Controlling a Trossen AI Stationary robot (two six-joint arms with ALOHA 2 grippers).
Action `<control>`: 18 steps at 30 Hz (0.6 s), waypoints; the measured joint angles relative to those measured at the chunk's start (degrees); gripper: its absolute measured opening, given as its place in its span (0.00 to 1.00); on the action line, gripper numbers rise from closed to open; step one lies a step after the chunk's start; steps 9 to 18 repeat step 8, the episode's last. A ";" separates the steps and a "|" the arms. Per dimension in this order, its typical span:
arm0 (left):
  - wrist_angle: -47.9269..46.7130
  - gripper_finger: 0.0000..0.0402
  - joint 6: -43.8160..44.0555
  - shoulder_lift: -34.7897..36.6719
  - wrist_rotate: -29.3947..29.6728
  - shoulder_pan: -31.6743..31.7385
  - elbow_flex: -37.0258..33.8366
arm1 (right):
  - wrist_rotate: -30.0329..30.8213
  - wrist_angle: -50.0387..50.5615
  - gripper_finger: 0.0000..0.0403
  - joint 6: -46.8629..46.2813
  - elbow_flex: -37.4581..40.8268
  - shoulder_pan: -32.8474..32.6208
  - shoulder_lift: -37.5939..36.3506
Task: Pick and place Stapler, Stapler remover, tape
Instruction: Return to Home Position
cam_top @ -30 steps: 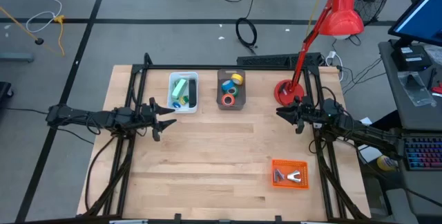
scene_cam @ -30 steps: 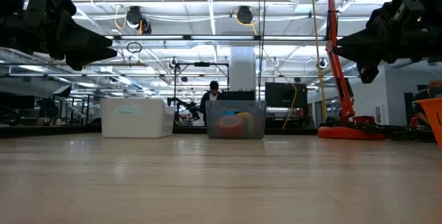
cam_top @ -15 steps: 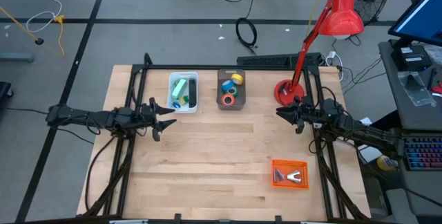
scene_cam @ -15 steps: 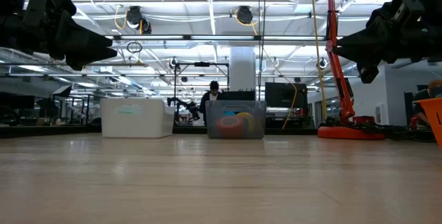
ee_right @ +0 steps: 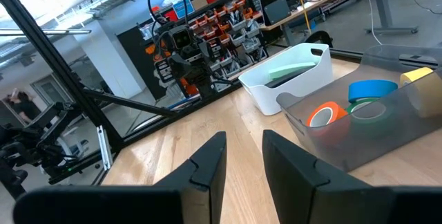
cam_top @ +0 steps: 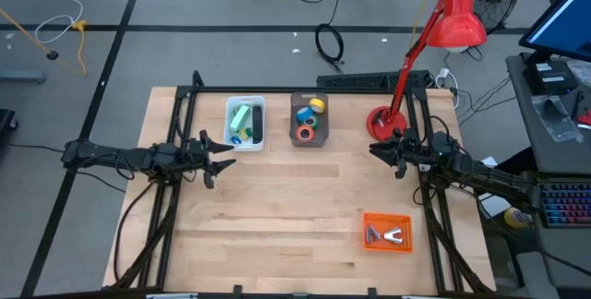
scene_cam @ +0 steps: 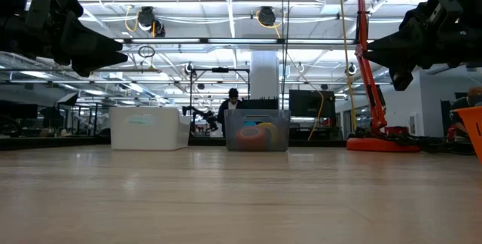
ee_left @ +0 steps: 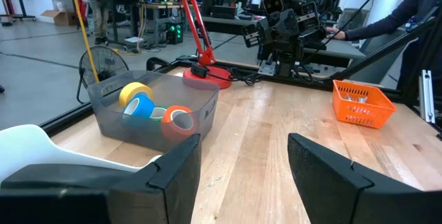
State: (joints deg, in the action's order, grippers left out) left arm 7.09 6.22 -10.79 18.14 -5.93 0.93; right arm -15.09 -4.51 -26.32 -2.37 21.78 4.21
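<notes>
At the middle left of the high view the left gripper [cam_top: 222, 149] hovers over the tabletop's [cam_top: 295, 207] left edge, its fingers spread wide and holding nothing. Just right of it, toward the upper middle, the white bin [cam_top: 229, 124] holds a green stapler [cam_top: 241, 117]. That looks stiff and fairly heavy, best gripped across the middle of its body. Beside it the grey bin [cam_top: 294, 119] carries the tape rolls [cam_top: 305, 134]: yellow, blue, green and orange-red. These are probably light, rigid and smooth, so a pinch across the ring's wall should serve. At the lower right the orange bin [cam_top: 388, 216] contains the staple removers [cam_top: 395, 235], small and likely springy, to be taken by their flat sides. At the middle right, below the red lamp [cam_top: 459, 13], the right gripper [cam_top: 377, 149] waits empty, its fingers a narrow gap apart.
</notes>
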 joint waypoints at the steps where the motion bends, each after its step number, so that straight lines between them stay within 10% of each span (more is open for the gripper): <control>1: 0.01 0.54 0.01 -0.02 0.00 0.00 0.00 | 0.00 0.00 0.22 -0.01 0.00 -0.01 0.00; 18: 0.01 0.54 0.00 -0.02 0.01 0.00 0.00 | 0.00 0.00 0.21 0.00 0.00 -0.02 0.00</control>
